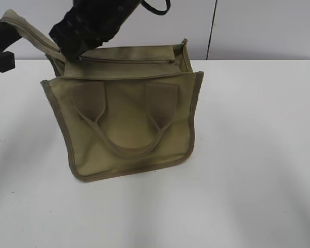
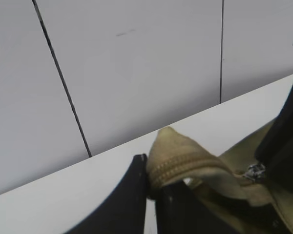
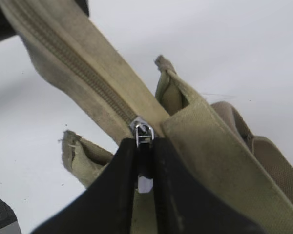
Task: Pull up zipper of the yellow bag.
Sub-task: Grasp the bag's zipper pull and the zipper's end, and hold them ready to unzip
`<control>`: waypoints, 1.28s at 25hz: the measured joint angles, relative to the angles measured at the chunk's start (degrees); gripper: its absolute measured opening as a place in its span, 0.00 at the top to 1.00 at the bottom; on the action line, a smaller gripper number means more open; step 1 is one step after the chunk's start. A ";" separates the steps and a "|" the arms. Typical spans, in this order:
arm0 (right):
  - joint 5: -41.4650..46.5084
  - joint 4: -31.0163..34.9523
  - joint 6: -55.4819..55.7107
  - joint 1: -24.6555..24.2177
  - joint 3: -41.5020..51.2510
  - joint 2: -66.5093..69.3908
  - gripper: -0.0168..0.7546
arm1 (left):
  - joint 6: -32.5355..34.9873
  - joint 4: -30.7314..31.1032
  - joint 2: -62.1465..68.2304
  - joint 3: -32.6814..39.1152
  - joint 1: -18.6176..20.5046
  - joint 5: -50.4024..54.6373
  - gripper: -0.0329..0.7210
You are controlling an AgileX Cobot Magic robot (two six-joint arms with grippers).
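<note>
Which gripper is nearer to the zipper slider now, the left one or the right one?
Right. The right gripper is shut on the zipper slider itself. The left gripper pinches the tail end of the zipper tape, away from the slider.

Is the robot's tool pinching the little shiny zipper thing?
Yes, in the right wrist view the right tool is closed on the silver zipper where the closed zipper strip meets the yellow bag.
</note>
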 joint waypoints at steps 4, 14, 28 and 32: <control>3.79 -2.41 1.92 0.00 -1.42 0.00 0.89 | 0.00 -0.18 0.00 0.00 0.00 1.06 0.95; 11.93 -12.58 10.71 -0.10 -1.71 0.00 0.89 | 0.00 -0.08 0.00 0.00 -0.05 4.25 0.95; 17.86 -13.61 12.71 -9.31 -1.71 -1.91 0.89 | 0.00 -0.19 0.00 0.00 1.14 7.20 0.95; 18.05 -13.82 12.76 -13.27 -0.07 -4.60 0.89 | 0.00 -0.31 0.00 0.00 1.19 7.20 0.95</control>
